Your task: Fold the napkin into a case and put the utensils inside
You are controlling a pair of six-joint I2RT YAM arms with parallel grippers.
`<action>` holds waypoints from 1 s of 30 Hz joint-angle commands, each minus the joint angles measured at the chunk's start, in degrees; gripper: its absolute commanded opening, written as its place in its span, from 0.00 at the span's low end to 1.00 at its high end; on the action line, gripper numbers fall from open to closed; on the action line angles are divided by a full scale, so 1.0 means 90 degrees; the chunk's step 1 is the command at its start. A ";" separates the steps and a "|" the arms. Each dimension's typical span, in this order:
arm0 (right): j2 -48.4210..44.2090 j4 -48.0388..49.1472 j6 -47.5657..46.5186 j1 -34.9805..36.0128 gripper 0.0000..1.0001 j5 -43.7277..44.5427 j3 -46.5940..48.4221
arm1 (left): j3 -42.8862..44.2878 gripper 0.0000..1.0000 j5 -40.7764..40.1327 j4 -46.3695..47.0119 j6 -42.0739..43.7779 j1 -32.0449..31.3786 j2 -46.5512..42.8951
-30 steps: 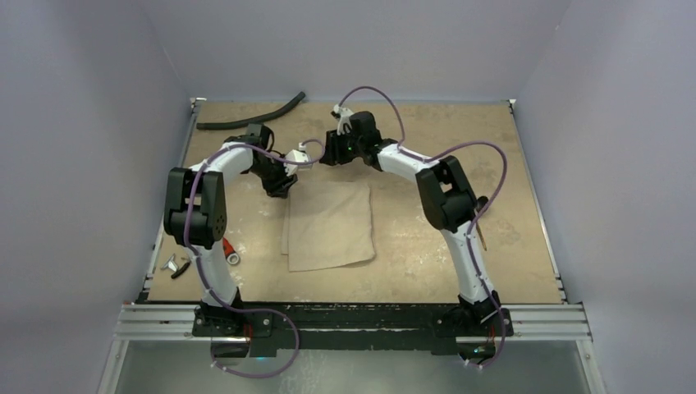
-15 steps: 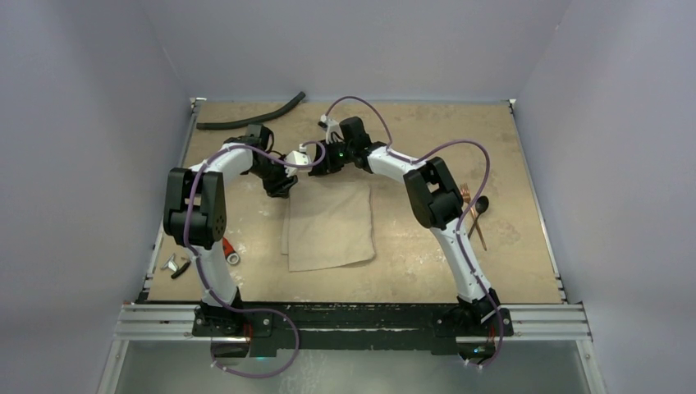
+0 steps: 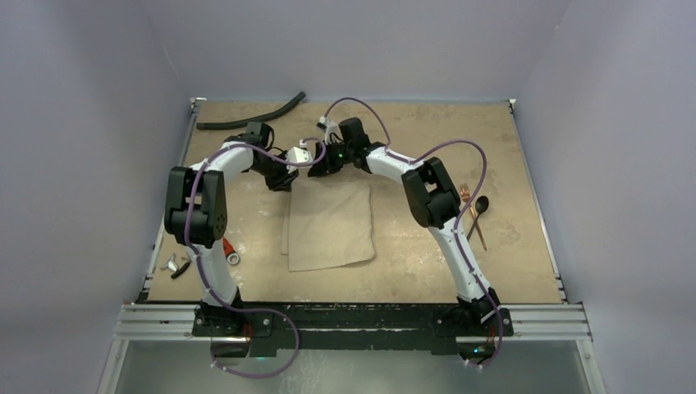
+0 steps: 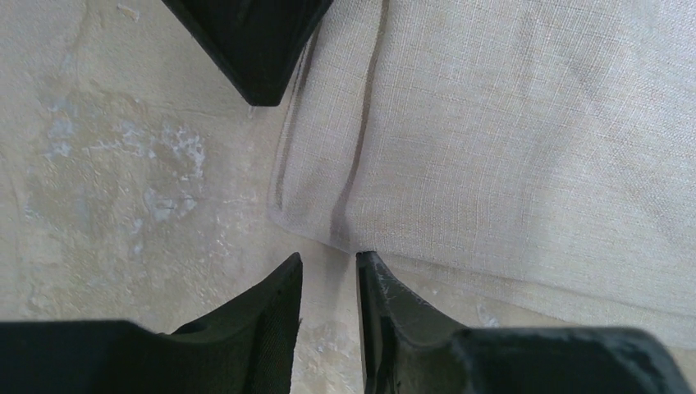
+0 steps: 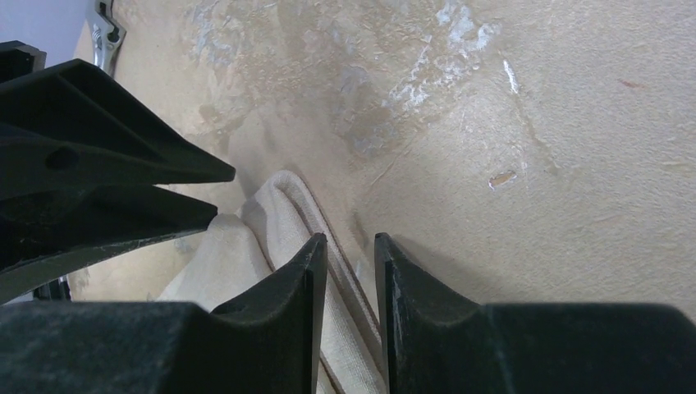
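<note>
The beige napkin (image 3: 330,226) lies folded flat in the middle of the table. Both grippers meet at its far left corner. My left gripper (image 3: 283,179) is narrowly open and empty, its tips (image 4: 328,258) just off the napkin's corner (image 4: 509,139). My right gripper (image 3: 317,167) is also narrowly open. Its tips (image 5: 350,238) straddle the napkin's hemmed far edge (image 5: 279,205), with the left gripper's fingers (image 5: 123,156) close beside. The copper fork (image 3: 466,197) and the dark-bowled spoon (image 3: 481,203) lie on the table at the right, apart from the napkin.
A long black hose (image 3: 250,114) curves along the far left edge. A small red-and-white piece (image 3: 230,250) and a metal fitting (image 3: 171,264) lie near the left arm's base. Grey walls close in the table on three sides.
The right arm has swung left and down to the napkin's far left corner, uncovering the fork and spoon. The left gripper has barely moved.
</note>
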 commanded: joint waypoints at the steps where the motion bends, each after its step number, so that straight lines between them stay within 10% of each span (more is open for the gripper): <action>1: 0.0100 -0.0192 -0.0189 0.0055 0.31 0.0048 0.0210 | 0.0294 0.25 0.0457 0.0016 -0.0042 -0.0003 0.0142; 8: -0.0022 -0.0184 -0.0295 0.0045 0.26 0.0127 -0.0023 | 0.0248 0.00 0.0559 0.0127 -0.0174 -0.0008 0.0230; 30: -0.0269 0.0187 -0.0508 -0.0092 0.27 0.0211 -0.0757 | 0.0455 0.10 0.1573 0.0248 -0.1539 0.0749 0.0812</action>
